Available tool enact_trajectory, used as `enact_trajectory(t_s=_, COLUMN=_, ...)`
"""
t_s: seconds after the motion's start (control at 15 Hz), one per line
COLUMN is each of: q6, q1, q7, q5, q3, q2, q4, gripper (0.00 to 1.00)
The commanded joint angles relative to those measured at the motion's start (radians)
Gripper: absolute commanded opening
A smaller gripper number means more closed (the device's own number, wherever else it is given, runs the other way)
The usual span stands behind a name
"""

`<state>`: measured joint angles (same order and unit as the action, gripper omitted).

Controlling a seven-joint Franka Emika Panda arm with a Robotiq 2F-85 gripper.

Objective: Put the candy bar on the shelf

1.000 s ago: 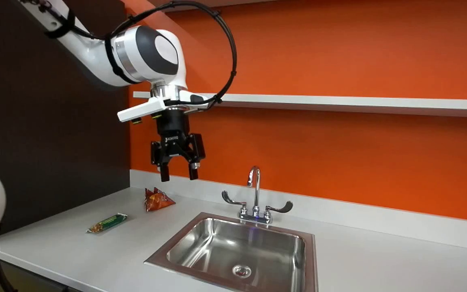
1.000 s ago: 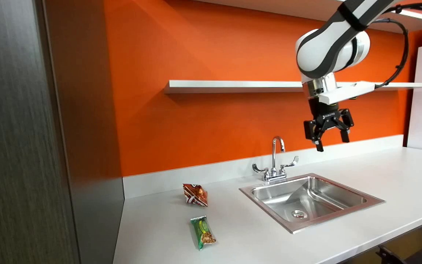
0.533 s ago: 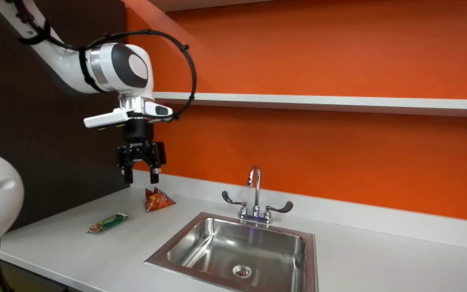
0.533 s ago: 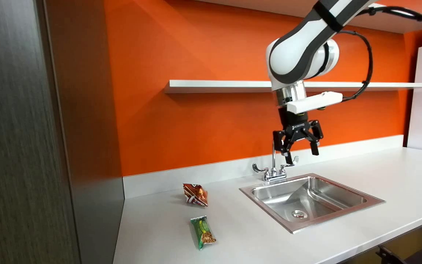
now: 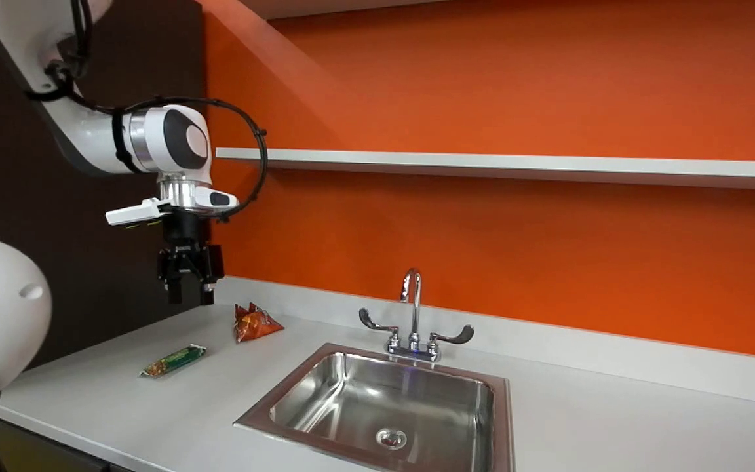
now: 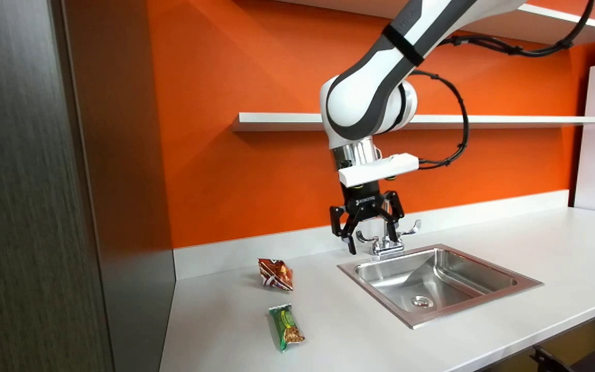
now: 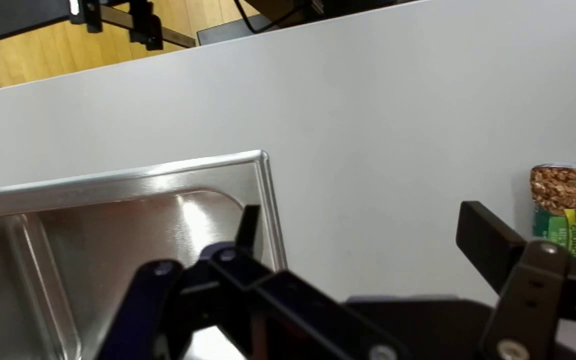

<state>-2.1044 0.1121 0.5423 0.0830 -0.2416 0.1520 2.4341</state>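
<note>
- Hanging left of center in an exterior view, the gripper has its fingers parted.
- The candy bar lies lower left, on the desk.
- The shelf crosses upper right.

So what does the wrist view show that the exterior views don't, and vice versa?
Only the wrist view: the plank floor, and readable lettering, "NATURE", on the candy bar.

Only the exterior views: the shelf, orange wall, faucet, orange-red snack bag and white robot arm.

Shared: the candy bar and sink, both only partly seen from the wrist, the counter and the open gripper.
</note>
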Motion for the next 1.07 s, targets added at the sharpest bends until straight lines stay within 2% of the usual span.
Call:
enact_trajectory(t_s=0.0, q6=-0.033, q1=0.039, q7=0.058, q5=-0.023, q3=-0.014, q2=-0.151, q4=-0.108, gripper=1.0)
enact_trajectory(t_s=0.47, q6=-0.116, q1=0.131, q7=0.051, q5=-0.041, q3=0.001, q2=-0.359, q4=-0.23, gripper=1.0)
enact_trajectory(t_s=1.0, q6=-0.2, q1=0.203, q7=0.057, q5=-0.068, q3=0.027, q2=-0.507, q4=-0.325, gripper=1.0)
